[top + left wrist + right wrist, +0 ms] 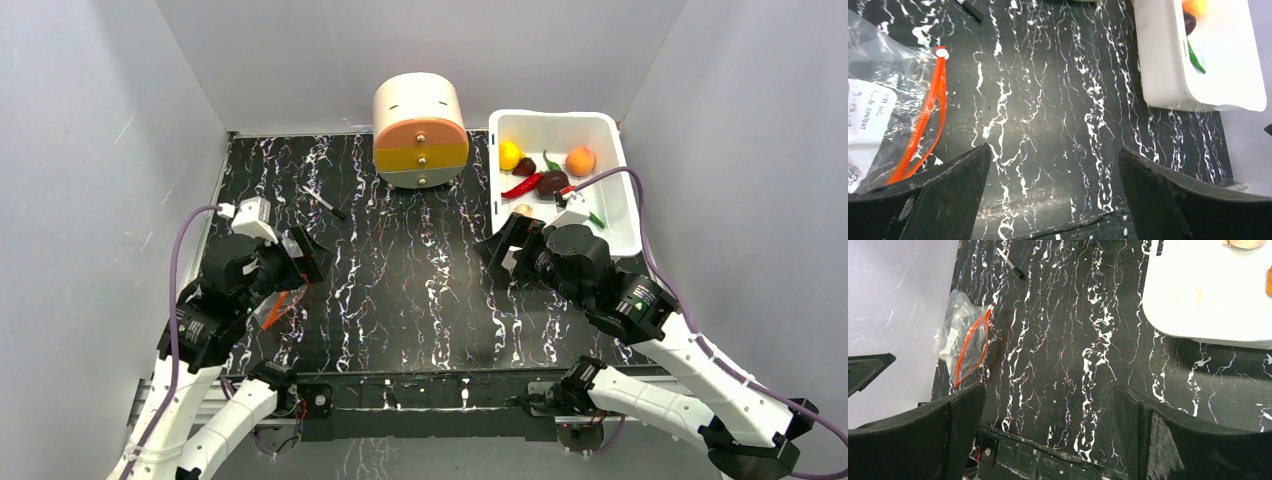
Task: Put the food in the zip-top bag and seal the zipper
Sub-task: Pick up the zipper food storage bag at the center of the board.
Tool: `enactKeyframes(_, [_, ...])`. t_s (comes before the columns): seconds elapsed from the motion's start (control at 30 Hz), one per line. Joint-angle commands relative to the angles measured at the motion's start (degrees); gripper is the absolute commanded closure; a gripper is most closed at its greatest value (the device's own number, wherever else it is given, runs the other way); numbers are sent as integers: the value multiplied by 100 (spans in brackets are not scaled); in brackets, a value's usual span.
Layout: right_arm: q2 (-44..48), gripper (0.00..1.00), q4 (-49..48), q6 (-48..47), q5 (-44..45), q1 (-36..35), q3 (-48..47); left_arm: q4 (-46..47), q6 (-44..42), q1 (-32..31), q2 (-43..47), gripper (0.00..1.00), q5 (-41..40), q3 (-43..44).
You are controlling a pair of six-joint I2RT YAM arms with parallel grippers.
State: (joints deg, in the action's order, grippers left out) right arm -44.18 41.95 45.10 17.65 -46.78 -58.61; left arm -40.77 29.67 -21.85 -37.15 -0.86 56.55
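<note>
One clear, crinkly zip-top bag [955, 335], its orange-red zipper strip [973, 345] visible, is laid flat on the black marbled tabletop [420, 280] beneath the left arm. One white rectangular plastic tub [620, 225] is filled with one yellow lemon [510, 154], one orange round fruit [580, 160], one red chili [521, 186], a green chili [551, 160], two dark maroon pieces [552, 182] and one beige bulb [523, 209]. The left pincer [1054, 150] and right pincer [1049, 386] are spread, gripping nothing.

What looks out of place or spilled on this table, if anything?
Nothing is spilled: the toy food all lies inside the white rectangular plastic tub. Only a thin black marker pen lies loose and slanted on the marbled table, beyond the clear crinkly zip-top bag.
</note>
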Motion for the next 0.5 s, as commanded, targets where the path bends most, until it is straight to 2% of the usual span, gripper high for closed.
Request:
enactKeyframes(0.0, [60, 2, -244, -51, 75, -23, -157, -123, 152, 31, 64, 2, -798, -22])
enactKeyframes(0.2, [-1, 2, -319, -144, 12, -23, -135, -494, 431, 30, -396, 2, -1847, 58])
enactKeyframes(0.33, [15, 2, -337, -186, 41, -24, -38, -474, 225, 31, -604, 2, -1645, 150])
enactKeyframes(0.47, [-18, 2, -316, -185, 12, -24, -64, -538, 194, 31, -656, 2, -2166, 102])
